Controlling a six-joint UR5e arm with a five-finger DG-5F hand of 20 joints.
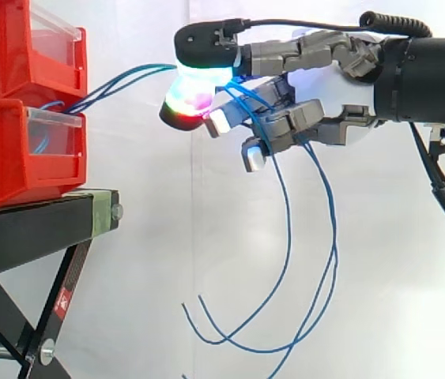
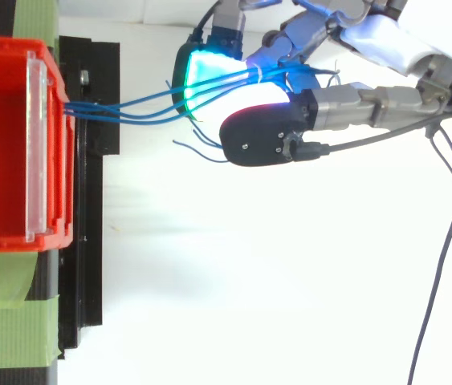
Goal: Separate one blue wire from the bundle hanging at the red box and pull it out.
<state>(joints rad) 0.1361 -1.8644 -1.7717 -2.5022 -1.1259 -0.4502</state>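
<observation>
Blue wires [image 2: 105, 112], red bins [image 1: 1, 150], black stand [image 1: 32, 229]

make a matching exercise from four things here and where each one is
1 blue wires
2 hand
3 black stand
4 green tape

a under the red bins
b stuck down on the stand, seen from above
c running from a bin into the hand
d pinching the wires, out beside the bins

Pairs: 1-c, 2-d, 3-a, 4-b
</observation>
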